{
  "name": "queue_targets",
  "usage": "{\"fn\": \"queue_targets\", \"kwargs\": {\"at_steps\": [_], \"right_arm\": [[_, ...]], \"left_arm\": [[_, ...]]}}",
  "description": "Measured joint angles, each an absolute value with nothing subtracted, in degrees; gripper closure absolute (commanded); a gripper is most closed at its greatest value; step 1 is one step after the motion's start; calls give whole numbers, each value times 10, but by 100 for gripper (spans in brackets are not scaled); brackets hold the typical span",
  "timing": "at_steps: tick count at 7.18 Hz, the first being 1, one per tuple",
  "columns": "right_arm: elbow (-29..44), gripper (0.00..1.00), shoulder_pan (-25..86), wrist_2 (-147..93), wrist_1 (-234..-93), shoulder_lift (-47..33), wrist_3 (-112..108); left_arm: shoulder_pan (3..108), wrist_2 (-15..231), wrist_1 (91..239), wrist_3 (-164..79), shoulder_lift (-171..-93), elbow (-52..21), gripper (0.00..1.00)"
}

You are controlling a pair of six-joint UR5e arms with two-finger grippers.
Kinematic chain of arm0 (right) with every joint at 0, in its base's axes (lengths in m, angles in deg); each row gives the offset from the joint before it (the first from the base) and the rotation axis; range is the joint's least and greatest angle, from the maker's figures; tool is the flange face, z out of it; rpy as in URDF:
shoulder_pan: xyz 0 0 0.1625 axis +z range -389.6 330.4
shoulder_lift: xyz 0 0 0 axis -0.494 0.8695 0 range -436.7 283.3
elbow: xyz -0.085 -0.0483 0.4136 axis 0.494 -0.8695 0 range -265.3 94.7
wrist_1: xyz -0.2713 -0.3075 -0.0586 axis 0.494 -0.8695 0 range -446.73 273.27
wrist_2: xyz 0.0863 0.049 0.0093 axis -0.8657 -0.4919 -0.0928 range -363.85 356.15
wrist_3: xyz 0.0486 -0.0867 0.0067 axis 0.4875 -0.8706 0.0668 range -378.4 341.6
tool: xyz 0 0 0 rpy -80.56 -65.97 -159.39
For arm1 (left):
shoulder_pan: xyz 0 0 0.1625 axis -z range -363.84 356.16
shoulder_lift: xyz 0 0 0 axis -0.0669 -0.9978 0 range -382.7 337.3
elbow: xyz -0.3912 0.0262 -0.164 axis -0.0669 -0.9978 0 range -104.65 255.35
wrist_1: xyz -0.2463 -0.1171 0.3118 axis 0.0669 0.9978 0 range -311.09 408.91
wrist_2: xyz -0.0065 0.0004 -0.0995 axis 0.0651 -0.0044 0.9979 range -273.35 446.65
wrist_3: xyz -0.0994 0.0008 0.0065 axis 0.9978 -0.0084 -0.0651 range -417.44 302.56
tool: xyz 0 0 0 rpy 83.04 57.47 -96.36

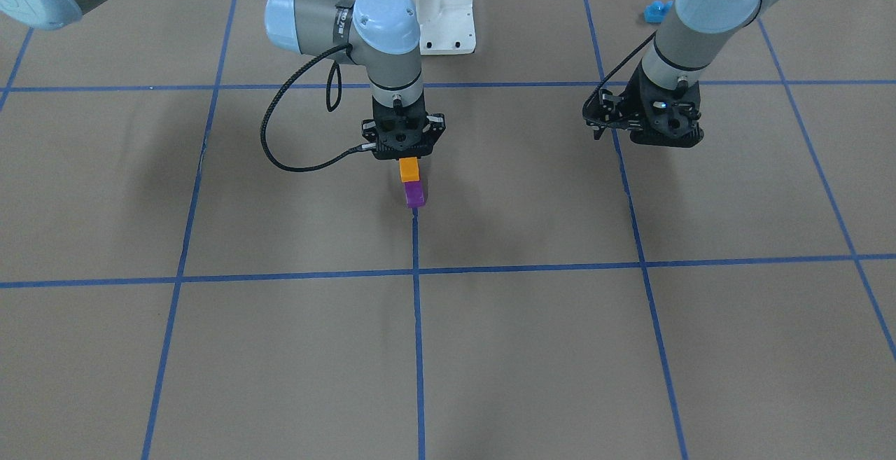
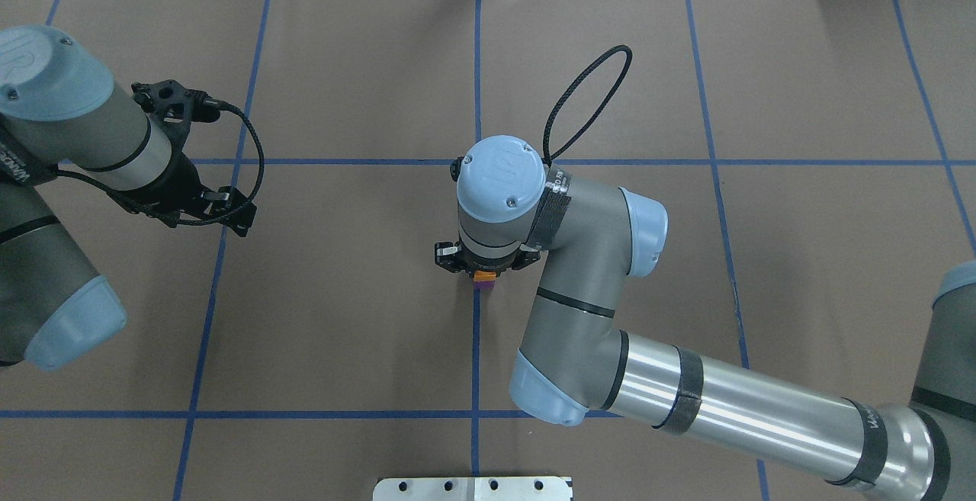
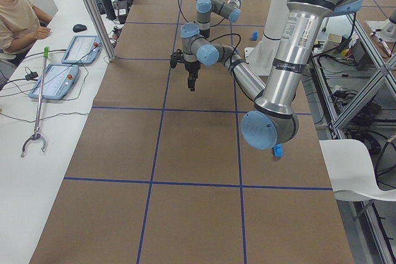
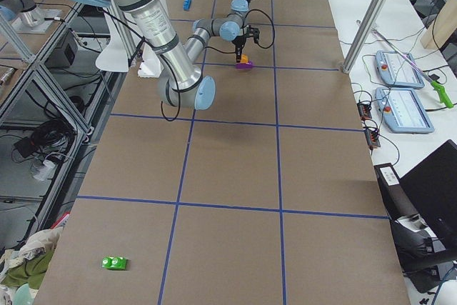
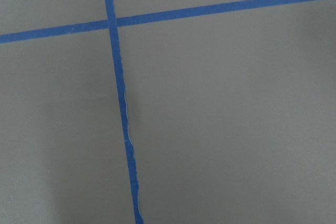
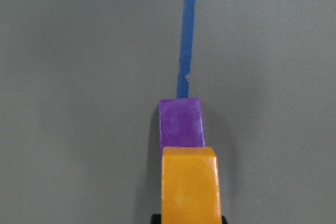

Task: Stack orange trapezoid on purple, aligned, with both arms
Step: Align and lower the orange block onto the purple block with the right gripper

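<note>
The orange trapezoid (image 1: pixel 409 169) is held in my right gripper (image 1: pixel 409 164) near the middle of the table. It sits directly over the purple brick (image 1: pixel 415 195), which rests on the table at the end of a blue tape line. The two look in contact, but I cannot tell whether they are pressed together. In the right wrist view the orange trapezoid (image 6: pixel 190 182) fills the bottom centre with the purple brick (image 6: pixel 181 121) just beyond it. My left gripper (image 1: pixel 661 139) hangs apart over bare table; its fingers are wide open.
A small blue brick (image 1: pixel 656 10) lies near the left arm's base. A green brick (image 4: pixel 114 263) lies far off at the table's end. The white base plate (image 1: pixel 448 19) stands behind the right gripper. Blue tape lines grid the brown table.
</note>
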State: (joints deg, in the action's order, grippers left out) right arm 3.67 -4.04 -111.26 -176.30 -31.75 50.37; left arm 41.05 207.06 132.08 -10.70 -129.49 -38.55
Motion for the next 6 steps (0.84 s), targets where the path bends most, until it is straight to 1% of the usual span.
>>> {"fn": "queue_targets", "kwargs": {"at_steps": [4,5,6], "right_arm": [[30,100,-45,-1095,-1762,-317,467],[29,62,-45,-1095,-1762,-317,463],[29,1,-45,-1095,-1762,-317,462]], "left_arm": [[410,2070,1321,-104,-1296,-386,0],[410,2069,1321,-104,-1297,-386,0],[409,2069,1321,-103,-1297,-386,0]]}}
